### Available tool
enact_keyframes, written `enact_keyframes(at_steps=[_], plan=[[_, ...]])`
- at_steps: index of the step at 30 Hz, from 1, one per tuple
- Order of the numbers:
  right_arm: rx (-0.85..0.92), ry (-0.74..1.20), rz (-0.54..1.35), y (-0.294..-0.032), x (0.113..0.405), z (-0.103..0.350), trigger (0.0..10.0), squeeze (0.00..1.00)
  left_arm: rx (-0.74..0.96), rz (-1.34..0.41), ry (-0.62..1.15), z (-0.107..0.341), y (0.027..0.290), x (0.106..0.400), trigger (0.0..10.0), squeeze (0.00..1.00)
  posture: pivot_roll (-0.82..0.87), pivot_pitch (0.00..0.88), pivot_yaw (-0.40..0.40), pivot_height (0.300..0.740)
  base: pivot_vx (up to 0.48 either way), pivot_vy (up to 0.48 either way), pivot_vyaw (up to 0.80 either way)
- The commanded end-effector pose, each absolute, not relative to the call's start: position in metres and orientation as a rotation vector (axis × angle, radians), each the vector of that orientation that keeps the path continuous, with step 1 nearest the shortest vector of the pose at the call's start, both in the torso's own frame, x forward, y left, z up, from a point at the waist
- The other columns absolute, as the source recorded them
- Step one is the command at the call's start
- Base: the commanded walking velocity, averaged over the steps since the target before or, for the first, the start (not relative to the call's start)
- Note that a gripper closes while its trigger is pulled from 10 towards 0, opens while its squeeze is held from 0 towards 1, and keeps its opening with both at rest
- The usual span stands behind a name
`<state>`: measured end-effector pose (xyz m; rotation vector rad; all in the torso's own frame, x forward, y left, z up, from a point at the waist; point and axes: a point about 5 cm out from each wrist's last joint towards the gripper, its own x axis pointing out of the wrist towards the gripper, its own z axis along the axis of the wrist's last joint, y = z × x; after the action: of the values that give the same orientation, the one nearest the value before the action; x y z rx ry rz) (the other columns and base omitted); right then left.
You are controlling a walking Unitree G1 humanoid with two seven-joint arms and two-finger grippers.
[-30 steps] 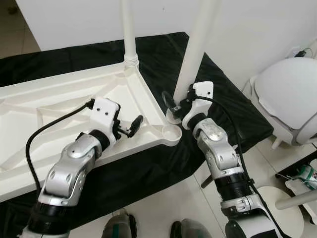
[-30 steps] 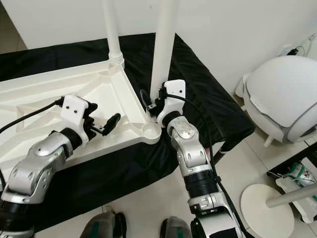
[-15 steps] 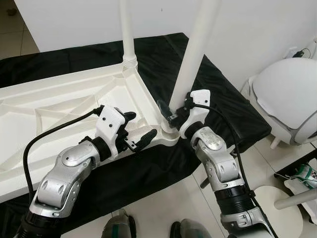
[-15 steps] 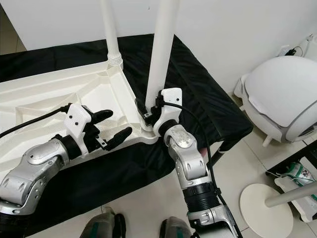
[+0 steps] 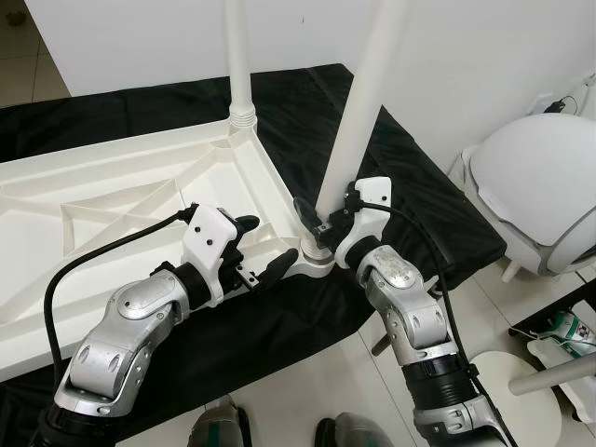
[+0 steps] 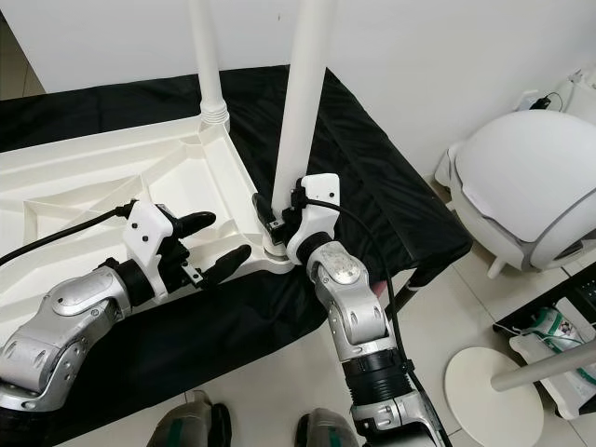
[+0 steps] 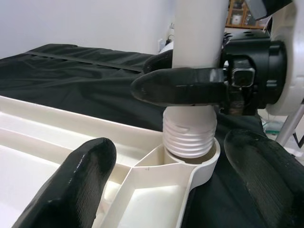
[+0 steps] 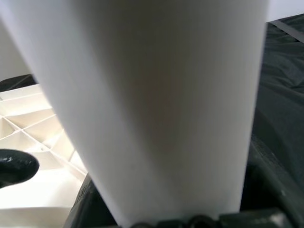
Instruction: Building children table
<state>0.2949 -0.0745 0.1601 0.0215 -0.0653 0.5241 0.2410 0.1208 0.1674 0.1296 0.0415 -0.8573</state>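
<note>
An upturned white plastic tabletop [image 5: 112,200] lies on a black cloth, ribs up. One white leg [image 5: 238,65] stands screwed into its far corner. A second white leg [image 5: 358,102] stands with its threaded end [image 7: 189,137] in the near corner socket [image 7: 204,161]. My right gripper [image 5: 312,228] is shut on this second leg just above the thread. My left gripper [image 5: 265,247] is open, its fingers [image 7: 76,183] spread over the tabletop's near edge beside that socket, touching nothing.
The black cloth [image 5: 428,205] covers a low surface that ends at my right. A white rounded appliance [image 5: 545,182] and a round white base [image 6: 489,382] stand on the tiled floor to the right. My feet [image 5: 219,433] show below.
The right gripper has brought the second leg from beside the tabletop into the corner socket. The left gripper has stayed open and slid along the near edge toward that corner.
</note>
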Motion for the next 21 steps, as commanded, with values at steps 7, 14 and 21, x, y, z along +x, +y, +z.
enact_keyframes(at_steps=[7, 14, 21], plan=[[0.042, -0.016, 0.552, -0.0756, 0.2885, 0.1562, 10.0, 0.0, 0.129, -0.882, 0.025, 0.1712, 0.1198, 0.2389, 10.0, 0.0, 0.0, 0.032, -0.031, 0.74, 0.0, 0.0, 0.0], [0.043, 0.009, 0.533, -0.0814, 0.2853, 0.1512, 10.0, 0.0, 0.129, -0.882, 0.026, 0.172, 0.1211, 0.2395, 10.0, 0.0, 0.0, 0.035, -0.026, 0.74, 0.0, 0.0, 0.0], [0.009, -0.001, 0.523, -0.0821, 0.2861, 0.1497, 10.0, 0.0, 0.13, -0.883, 0.03, 0.1716, 0.1216, 0.2389, 10.0, 0.0, 0.0, 0.037, -0.022, 0.74, 0.0, 0.0, 0.0]])
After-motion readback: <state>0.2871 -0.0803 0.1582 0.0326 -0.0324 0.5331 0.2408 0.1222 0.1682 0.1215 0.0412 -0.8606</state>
